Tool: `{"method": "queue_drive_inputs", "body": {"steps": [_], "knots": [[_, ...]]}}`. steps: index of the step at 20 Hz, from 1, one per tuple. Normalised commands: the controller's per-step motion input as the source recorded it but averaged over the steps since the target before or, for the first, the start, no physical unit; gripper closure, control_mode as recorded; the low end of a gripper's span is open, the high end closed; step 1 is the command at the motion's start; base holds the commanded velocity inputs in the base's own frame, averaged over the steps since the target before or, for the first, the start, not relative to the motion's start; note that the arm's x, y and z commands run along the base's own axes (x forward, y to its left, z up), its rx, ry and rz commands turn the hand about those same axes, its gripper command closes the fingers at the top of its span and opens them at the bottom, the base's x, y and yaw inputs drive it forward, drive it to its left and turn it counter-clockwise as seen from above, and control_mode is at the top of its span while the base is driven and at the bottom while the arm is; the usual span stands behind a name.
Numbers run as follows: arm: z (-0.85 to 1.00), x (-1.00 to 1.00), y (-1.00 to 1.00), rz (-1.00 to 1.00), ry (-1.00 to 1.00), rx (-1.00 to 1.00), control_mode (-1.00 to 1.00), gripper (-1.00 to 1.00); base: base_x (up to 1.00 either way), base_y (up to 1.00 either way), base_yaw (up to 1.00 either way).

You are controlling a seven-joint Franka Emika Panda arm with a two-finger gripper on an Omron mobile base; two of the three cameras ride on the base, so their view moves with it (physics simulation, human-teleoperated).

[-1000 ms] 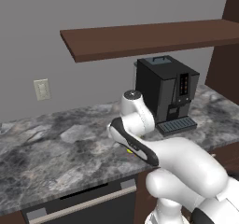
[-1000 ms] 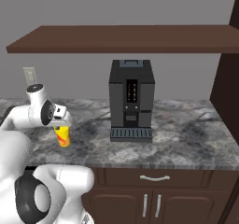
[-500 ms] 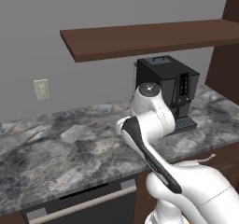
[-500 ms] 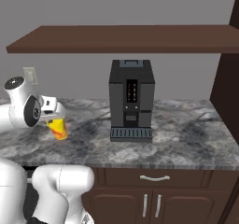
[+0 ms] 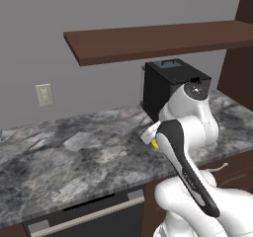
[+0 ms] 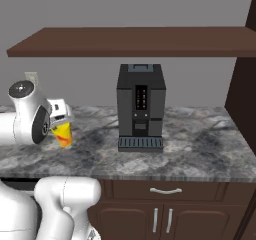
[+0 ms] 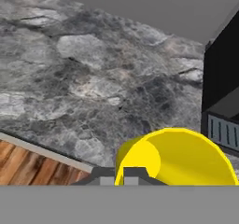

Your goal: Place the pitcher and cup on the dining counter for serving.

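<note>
Overhead, a dark wooden shelf (image 6: 135, 41) runs along the grey wall (image 5: 59, 14), above a marbled worktop (image 6: 200, 151) with a black coffee machine (image 6: 141, 106). At the gripper (image 6: 61, 126), jaws clamped on the cup (image 7: 179, 160), held above the worktop, left of the machine

Flat even rendered light, no shadow under the shelf (image 6: 135, 41), sharp, no glare
</note>
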Motion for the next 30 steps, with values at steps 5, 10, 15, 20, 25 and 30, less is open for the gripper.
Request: {"method": "queue_drive_inputs", "body": {"steps": [5,10,15,20,25,30], "knots": [[0.00,0.00,0.00,0.00,0.00,0.00,1.00,1.00,-0.92,-0.15,0.69],[0.00,0.00,0.00,0.00,0.00,0.00,1.00,1.00,-0.69,-0.10,0.95],[0.00,0.00,0.00,0.00,0.00,0.00,1.00,1.00,-0.26,0.00,1.00],[0.00,0.00,0.00,0.00,0.00,0.00,1.00,1.00,-0.20,0.00,1.00],[0.00,0.00,0.00,0.00,0.00,0.00,1.00,1.00,-0.16,0.00,1.00],[0.00,0.00,0.00,0.00,0.00,0.00,1.00,1.00,-0.24,0.08,1.00]]}}
